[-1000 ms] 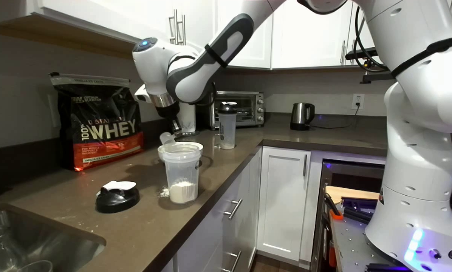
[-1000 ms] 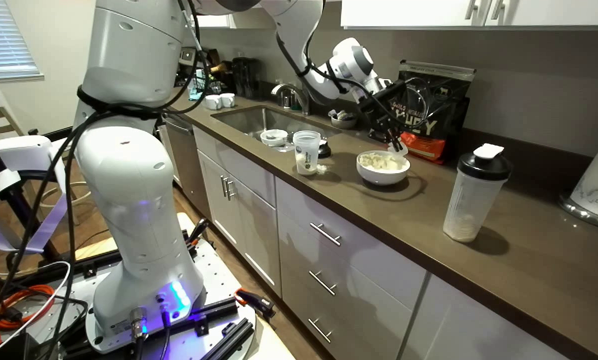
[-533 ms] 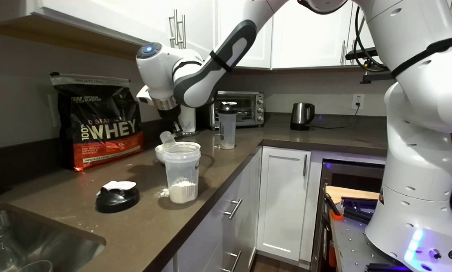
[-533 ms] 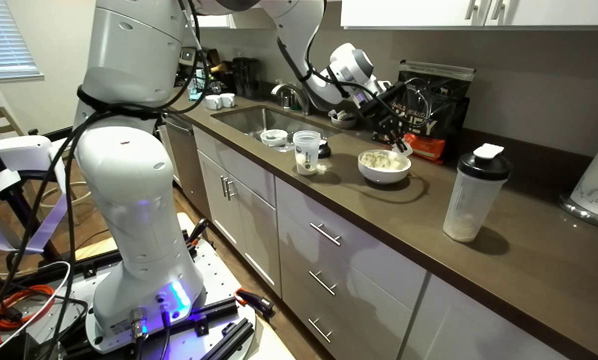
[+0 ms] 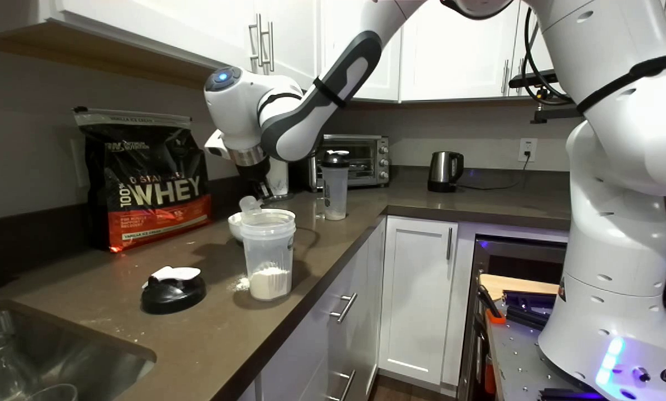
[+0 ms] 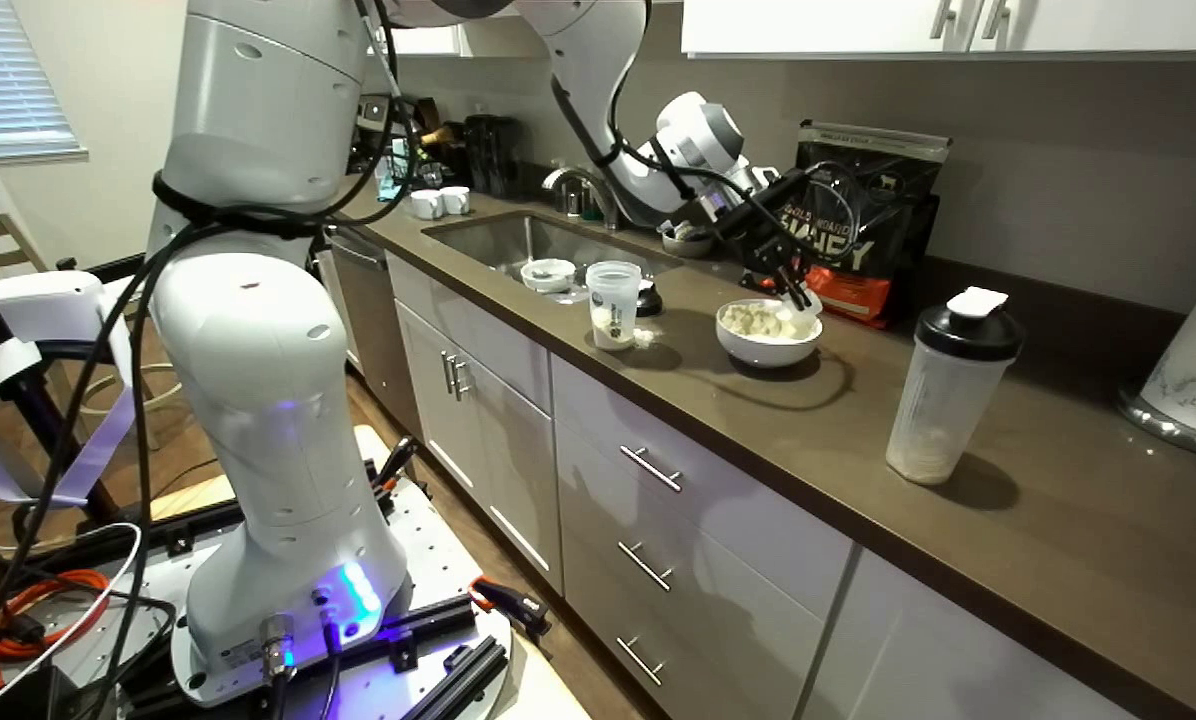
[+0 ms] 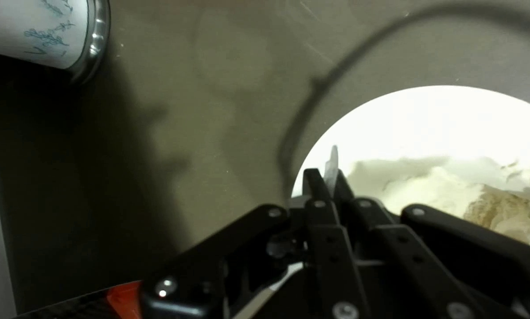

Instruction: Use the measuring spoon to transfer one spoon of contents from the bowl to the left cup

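My gripper is shut on the thin whitish handle of the measuring spoon. In both exterior views the spoon's translucent scoop is at the rim of the white bowl, on the wall side. Whether powder is in the scoop cannot be told. Pale powder fills much of the bowl. The left cup, a translucent shaker without its lid, stands beside the bowl with powder in its bottom. In an exterior view it partly hides the bowl.
A lidded shaker stands on the bowl's other side. By the wall is a black and red whey bag. A black lid lies near the sink. Spilled powder is beside the left cup. A paper towel roll stands behind.
The arm has shifted slightly with the spoon still gripped. The bowl has slid a little towards the wall. The left cup has not moved.
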`<state>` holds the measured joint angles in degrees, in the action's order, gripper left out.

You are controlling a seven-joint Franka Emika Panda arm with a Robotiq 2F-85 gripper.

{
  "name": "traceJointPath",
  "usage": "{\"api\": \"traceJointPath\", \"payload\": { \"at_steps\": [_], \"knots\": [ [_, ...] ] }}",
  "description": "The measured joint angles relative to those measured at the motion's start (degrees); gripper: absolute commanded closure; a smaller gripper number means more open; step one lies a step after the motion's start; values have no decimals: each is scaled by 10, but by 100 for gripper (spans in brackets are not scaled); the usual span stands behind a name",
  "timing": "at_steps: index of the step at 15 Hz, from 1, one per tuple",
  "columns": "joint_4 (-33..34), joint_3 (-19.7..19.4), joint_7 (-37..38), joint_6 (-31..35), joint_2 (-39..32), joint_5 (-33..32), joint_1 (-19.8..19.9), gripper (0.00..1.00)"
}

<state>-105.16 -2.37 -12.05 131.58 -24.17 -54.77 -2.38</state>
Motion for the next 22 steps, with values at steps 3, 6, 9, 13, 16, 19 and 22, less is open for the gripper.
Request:
{"api": "traceJointPath", "payload": {
  "at_steps": [3,6,9,13,16,19,22],
  "knots": [
    [-15,-1,0,4,6,-1,1,99],
    [-32,-4,3,18,13,-17,1,99],
    [-48,-8,7,27,14,-32,3,99],
    [-53,-7,12,34,17,-37,6,99],
    [-53,-7,14,39,23,-37,7,99],
    [-53,-7,17,46,37,-37,8,99],
    [-53,-7,21,60,44,-46,8,99]
  ]
}}
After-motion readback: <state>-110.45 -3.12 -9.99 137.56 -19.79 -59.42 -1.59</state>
